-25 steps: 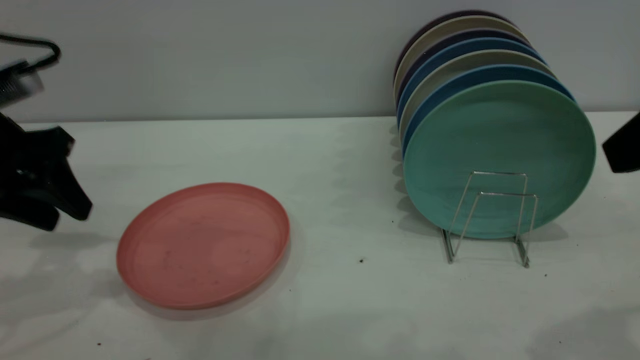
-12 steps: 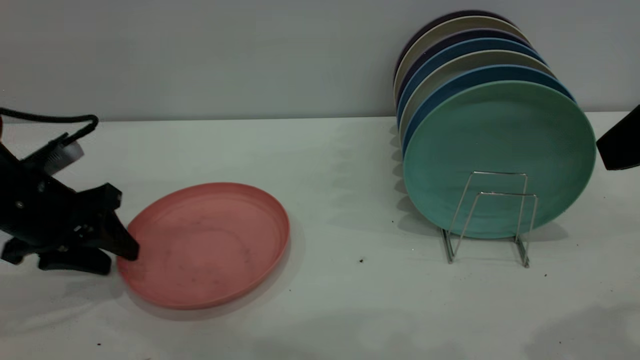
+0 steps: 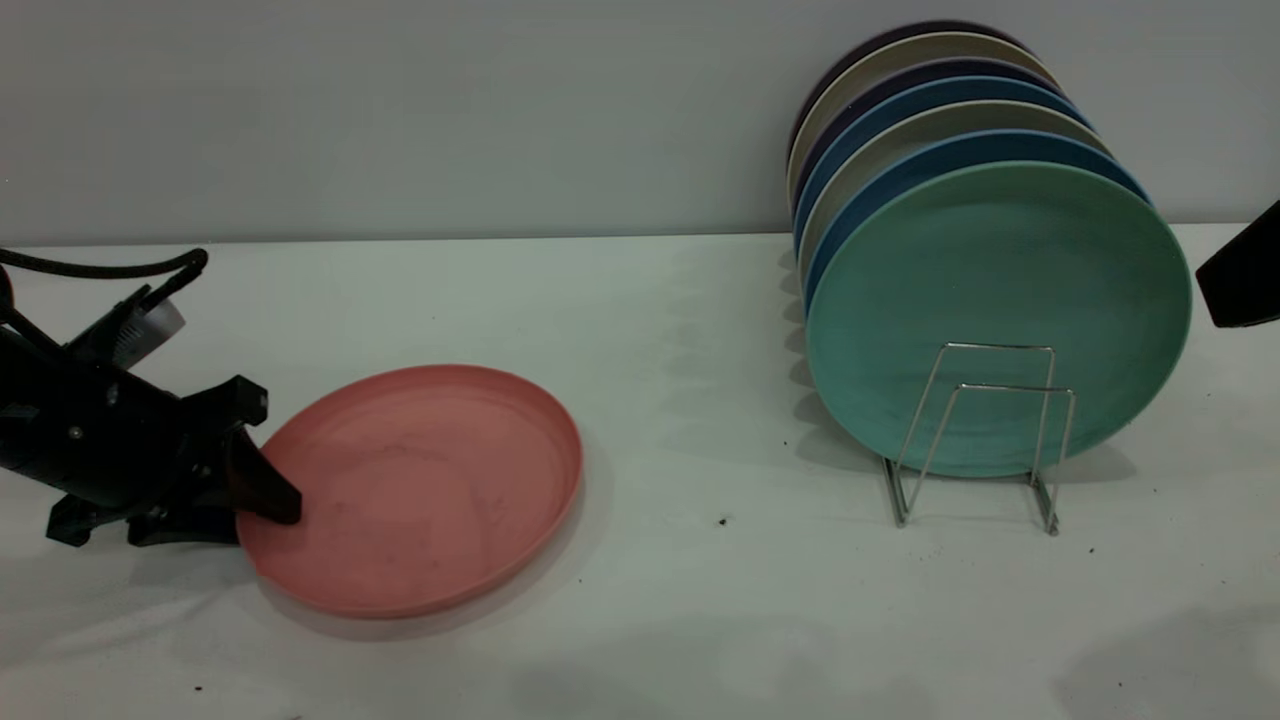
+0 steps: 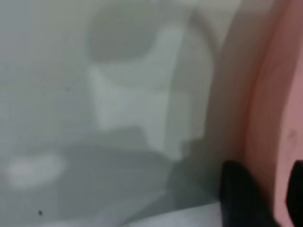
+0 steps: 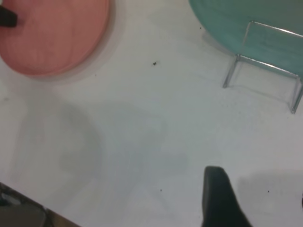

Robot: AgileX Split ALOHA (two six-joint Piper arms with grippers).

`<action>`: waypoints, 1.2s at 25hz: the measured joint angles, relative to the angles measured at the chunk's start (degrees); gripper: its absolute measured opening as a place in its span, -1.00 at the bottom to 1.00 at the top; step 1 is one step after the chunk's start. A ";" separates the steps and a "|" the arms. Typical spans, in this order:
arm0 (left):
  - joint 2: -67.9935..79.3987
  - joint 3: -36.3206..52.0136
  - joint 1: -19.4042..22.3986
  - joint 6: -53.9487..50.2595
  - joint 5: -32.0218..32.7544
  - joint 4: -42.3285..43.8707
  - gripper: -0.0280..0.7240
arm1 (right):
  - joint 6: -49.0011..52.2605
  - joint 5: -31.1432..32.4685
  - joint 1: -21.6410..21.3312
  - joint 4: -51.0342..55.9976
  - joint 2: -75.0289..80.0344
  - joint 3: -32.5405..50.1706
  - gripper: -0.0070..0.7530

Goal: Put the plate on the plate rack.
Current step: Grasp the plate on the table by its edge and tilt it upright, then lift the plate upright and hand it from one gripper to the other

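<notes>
Your left gripper (image 3: 262,497) is down low by the table's left edge, with its fingers straddling the near-left rim of the plate (image 3: 420,485). One black finger (image 3: 262,483) sits on top, inside the rim, and the other goes under the edge. In the left wrist view you can see the rim (image 4: 265,142) running between the two dark fingertips (image 4: 241,194), though I can't tell how tight any pinch on it is. The plate is in the left half of the white table (image 3: 680,600), a bit toward the front edge, lying face up and looking just slightly tipped where the gripper is.

The plate rack (image 3: 985,440) is over in the right half, well apart from the plate. Its two front wire loops stand free, and behind them there's a teal-green plate (image 3: 995,290) leaning upright with a row of blue and beige plates (image 3: 930,110) stacked behind it toward the back edge.

Your right gripper (image 5: 222,198) hangs off by the right edge, above the table near the rack. Only one dark finger shows, so I can't tell how it's set.
</notes>
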 joint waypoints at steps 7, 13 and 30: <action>0.05 -0.76 0.00 0.54 -1.02 -0.12 -0.88 | 0.00 0.24 0.00 0.75 0.00 0.00 0.16; -4.29 -2.54 0.00 5.10 -1.12 -0.90 -0.88 | -1.12 2.85 0.00 5.38 0.34 0.00 0.16; -11.78 -2.83 -7.87 10.20 10.06 2.47 -0.88 | -37.65 5.34 4.60 45.40 21.68 -0.48 0.16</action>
